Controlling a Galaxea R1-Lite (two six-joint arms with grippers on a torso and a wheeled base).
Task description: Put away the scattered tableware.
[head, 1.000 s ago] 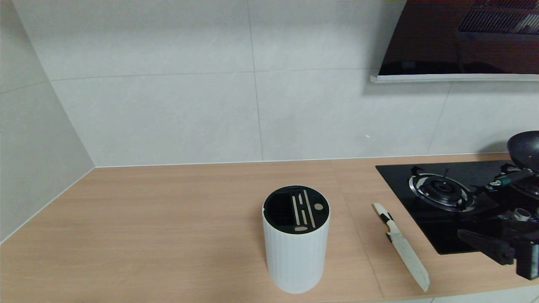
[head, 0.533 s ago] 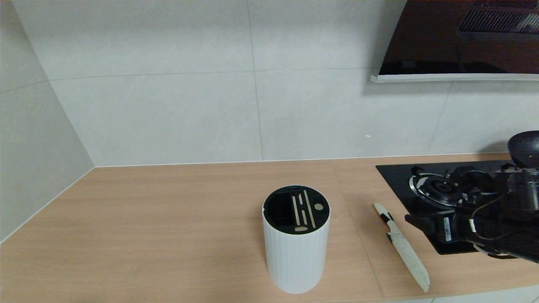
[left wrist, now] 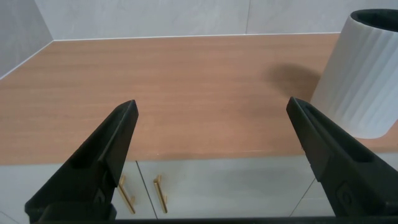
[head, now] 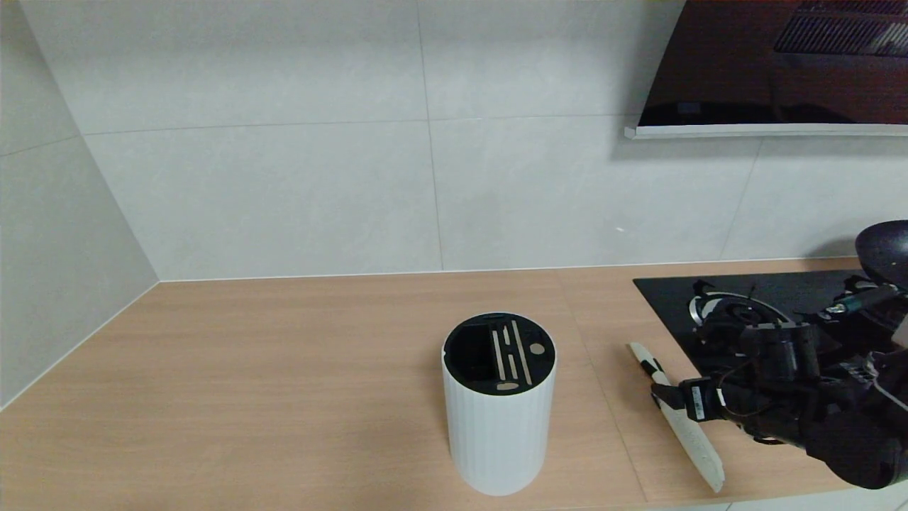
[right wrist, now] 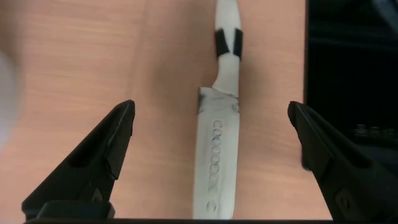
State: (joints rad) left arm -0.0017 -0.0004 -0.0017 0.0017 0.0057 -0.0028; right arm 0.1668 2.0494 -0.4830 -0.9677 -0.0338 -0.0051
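A white knife (head: 682, 424) with a black band on its handle lies flat on the wooden counter, right of a white ribbed holder (head: 499, 419) whose black top has slots. My right gripper (head: 674, 401) hovers open just above the knife's middle, near where handle meets blade. In the right wrist view the knife (right wrist: 221, 146) lies lengthwise between the spread fingers of the right gripper (right wrist: 211, 112), with nothing held. My left gripper (left wrist: 211, 107) is open and empty over the counter's front edge, with the holder (left wrist: 364, 74) off to one side.
A black gas stove (head: 738, 312) with a burner lies right of the knife, and a dark pan (head: 883, 248) sits on it at the far right. A range hood (head: 773, 71) hangs above. The counter's front edge (left wrist: 186, 154) has cabinet doors below.
My right arm has swung left from over the stove's front edge to above the knife, with its fingers open throughout. Knife and holder have not moved.
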